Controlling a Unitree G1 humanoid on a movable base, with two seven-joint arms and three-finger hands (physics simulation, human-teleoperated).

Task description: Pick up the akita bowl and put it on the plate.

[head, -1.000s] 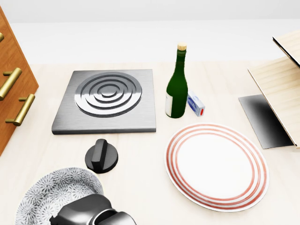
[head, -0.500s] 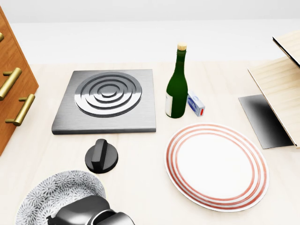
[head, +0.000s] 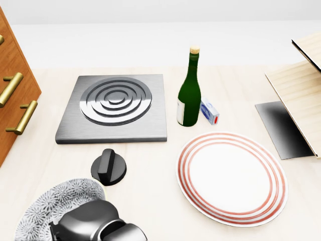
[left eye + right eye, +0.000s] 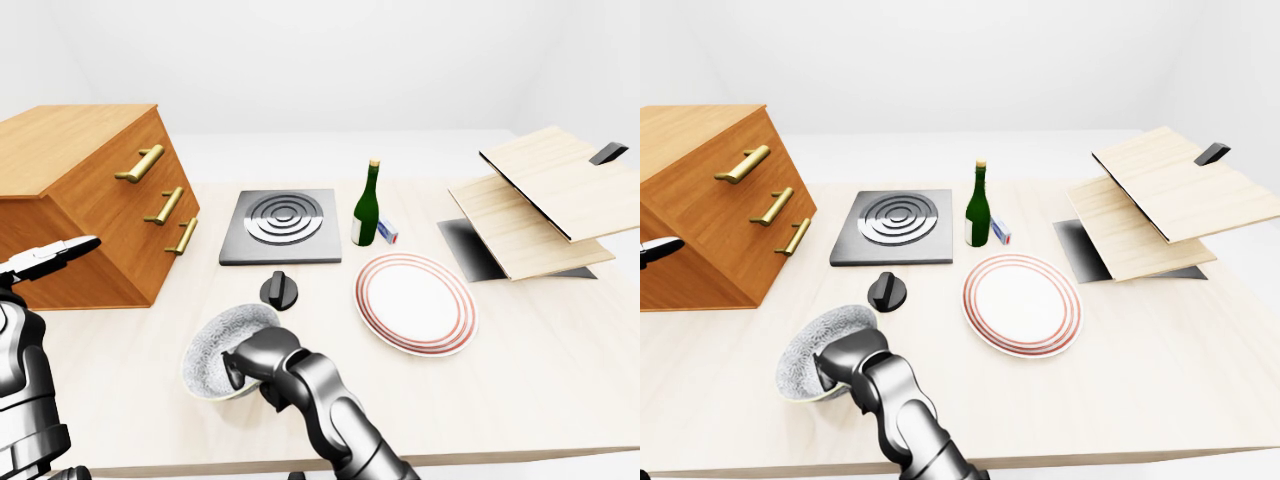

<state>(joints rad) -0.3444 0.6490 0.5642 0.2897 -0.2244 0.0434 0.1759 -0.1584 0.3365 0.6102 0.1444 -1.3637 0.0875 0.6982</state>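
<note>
The akita bowl (image 4: pixel 228 333), white with a fine grey pattern, is at the lower left of the table and tilts slightly. My right hand (image 4: pixel 243 366) has its dark fingers closed over the bowl's near rim; in the head view this hand (image 3: pixel 93 225) covers the bowl's (image 3: pixel 52 203) lower right part. The plate (image 3: pixel 231 178), white with red rings, lies flat and bare to the right of the bowl. My left hand (image 4: pixel 55 258) hovers at the far left beside the cabinet, fingers stretched out and holding nothing.
A black knob (image 3: pixel 108 168) sits just above the bowl, between it and the steel burner plate (image 3: pixel 115 108). A green wine bottle (image 3: pixel 189 91) and a small box (image 3: pixel 209 112) stand above the plate. A wooden drawer cabinet (image 4: pixel 95 200) is left, slanted wooden boards (image 4: pixel 535 200) right.
In the head view the bowl has slipped a little down and left, and my right hand has risen further over its rim. Everything else stays put.
</note>
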